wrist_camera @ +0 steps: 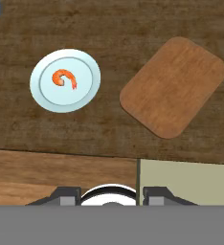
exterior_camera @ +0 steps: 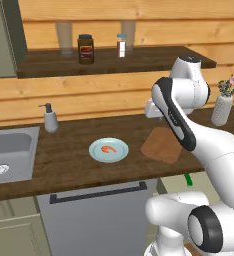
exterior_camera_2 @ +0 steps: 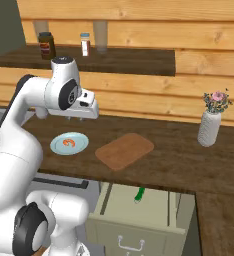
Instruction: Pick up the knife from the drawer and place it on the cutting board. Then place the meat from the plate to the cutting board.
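Observation:
The light blue plate (exterior_camera: 120, 153) (exterior_camera_2: 80, 146) (wrist_camera: 86, 89) sits on the dark wooden counter with the orange-red meat (exterior_camera: 107, 149) (exterior_camera_2: 69, 143) (wrist_camera: 64, 79) curled in its middle. To its right lies the reddish-brown cutting board (exterior_camera: 161, 145) (exterior_camera_2: 124, 150) (wrist_camera: 173, 86), bare. Below the counter edge the pale olive drawer (exterior_camera_2: 120, 207) (wrist_camera: 185, 182) stands pulled out, and the green-handled knife (exterior_camera: 188, 179) (exterior_camera_2: 139, 194) lies inside it. My gripper (exterior_camera: 159, 118) (exterior_camera_2: 75, 120) (wrist_camera: 111, 192) hovers high above the counter between plate and board. It is open and holds nothing.
A steel sink (exterior_camera: 9, 150) and soap dispenser (exterior_camera: 50, 118) are at the left. A white vase with flowers (exterior_camera: 222, 107) (exterior_camera_2: 209, 125) stands at the right. Jars (exterior_camera: 85, 48) sit on the upper shelf. A grey front panel with a dark bar handle (exterior_camera: 96, 192) is below the counter.

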Controlling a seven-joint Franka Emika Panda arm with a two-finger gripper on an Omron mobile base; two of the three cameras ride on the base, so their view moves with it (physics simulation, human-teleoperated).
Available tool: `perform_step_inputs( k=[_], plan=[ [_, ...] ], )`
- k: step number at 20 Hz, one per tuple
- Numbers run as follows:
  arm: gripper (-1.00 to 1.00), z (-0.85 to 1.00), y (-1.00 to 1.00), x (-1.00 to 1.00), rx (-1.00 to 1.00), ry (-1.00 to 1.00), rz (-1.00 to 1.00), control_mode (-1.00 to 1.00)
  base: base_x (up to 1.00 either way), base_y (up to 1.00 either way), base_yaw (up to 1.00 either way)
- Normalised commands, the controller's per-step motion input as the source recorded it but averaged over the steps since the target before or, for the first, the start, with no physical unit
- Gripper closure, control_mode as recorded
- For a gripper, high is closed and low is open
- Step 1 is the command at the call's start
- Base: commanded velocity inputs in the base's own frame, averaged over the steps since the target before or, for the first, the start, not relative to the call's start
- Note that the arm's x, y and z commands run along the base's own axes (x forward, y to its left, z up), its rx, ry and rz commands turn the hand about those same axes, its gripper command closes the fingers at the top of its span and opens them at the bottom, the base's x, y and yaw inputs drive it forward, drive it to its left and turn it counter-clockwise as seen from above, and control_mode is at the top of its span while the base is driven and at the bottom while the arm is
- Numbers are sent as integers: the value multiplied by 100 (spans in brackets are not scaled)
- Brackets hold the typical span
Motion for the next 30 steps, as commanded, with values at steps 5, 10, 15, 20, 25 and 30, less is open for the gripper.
perform_step_inputs(
  k=[5,10,15,20,25,30],
  plan=[
    [-100,0,2,0,0,0,0,100,4,31,-2],
    [-100,0,0,0,0,0,0,100,30,67,-20],
    [-100,0,0,0,0,0,0,100,47,29,-29],
    [-100,0,0,0,0,0,0,100,22,23,-26],
    [-100,0,0,0,0,0,0,100,1,19,-15],
    [-100,0,0,0,0,0,0,100,4,18,-18]
  ],
)
